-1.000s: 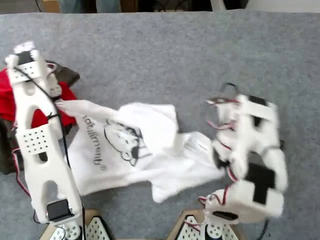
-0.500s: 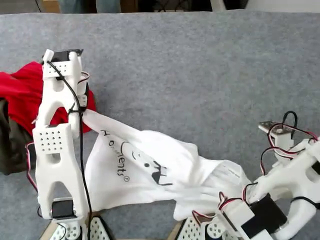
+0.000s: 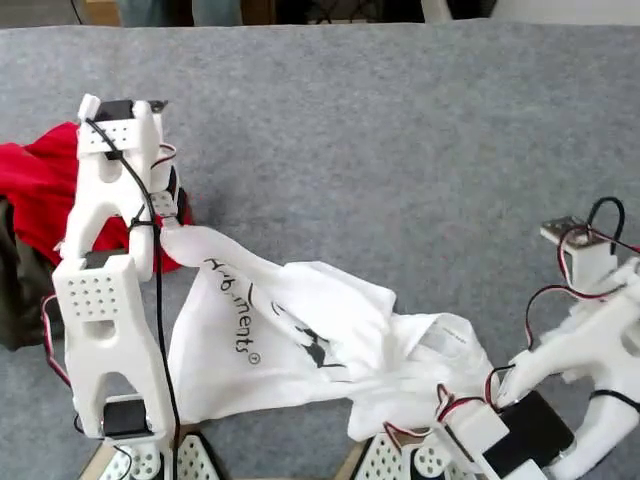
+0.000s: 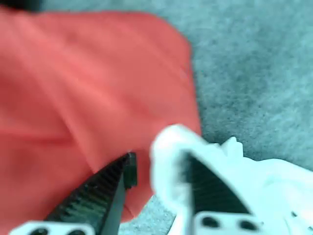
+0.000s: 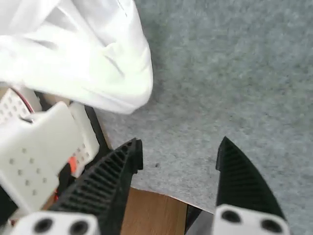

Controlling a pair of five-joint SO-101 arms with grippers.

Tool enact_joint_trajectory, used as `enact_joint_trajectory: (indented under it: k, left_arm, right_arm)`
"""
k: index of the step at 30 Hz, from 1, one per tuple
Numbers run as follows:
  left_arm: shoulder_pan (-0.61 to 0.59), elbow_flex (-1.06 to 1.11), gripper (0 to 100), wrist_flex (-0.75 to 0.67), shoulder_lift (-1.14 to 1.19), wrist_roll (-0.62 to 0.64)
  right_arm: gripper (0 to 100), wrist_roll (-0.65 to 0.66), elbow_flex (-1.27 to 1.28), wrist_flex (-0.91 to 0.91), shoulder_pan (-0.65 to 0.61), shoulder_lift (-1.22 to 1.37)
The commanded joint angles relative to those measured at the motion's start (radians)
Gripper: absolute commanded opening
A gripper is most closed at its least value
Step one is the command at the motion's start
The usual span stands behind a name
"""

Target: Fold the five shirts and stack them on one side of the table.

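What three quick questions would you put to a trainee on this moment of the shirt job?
1. True or false: the right gripper is clamped on the white shirt.
2. What colour is the crumpled shirt at the left side of the table? A red; B blue; C green.
3. Fill in: the white shirt's print faces ____.
Key: 1 false, it is open and empty; 2 A, the red shirt; 3 up.

Grey felt surface (image 3: pixel 400 130); wooden base plates (image 3: pixel 182 437) at near edge.
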Motion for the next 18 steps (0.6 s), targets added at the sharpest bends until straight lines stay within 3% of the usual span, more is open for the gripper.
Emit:
enact_joint_trajectory:
  k: [1, 12, 18]
  left_arm:
    - [-0.07, -0.024, 29, 0.006, -0.083, 0.058]
    - [-0.337, -0.05, 29, -0.095, 0.046, 0.06]
    - [-0.499, -0.111, 29, -0.269, 0.094, 0.16]
  right_arm:
    - [25.5, -0.18, -0.028, 0.002, -0.166, -0.033]
    - [25.5, -0.72, -0.084, -0.143, -0.778, -0.031]
    - [25.5, -0.895, -0.09, -0.275, -0.864, -0.019]
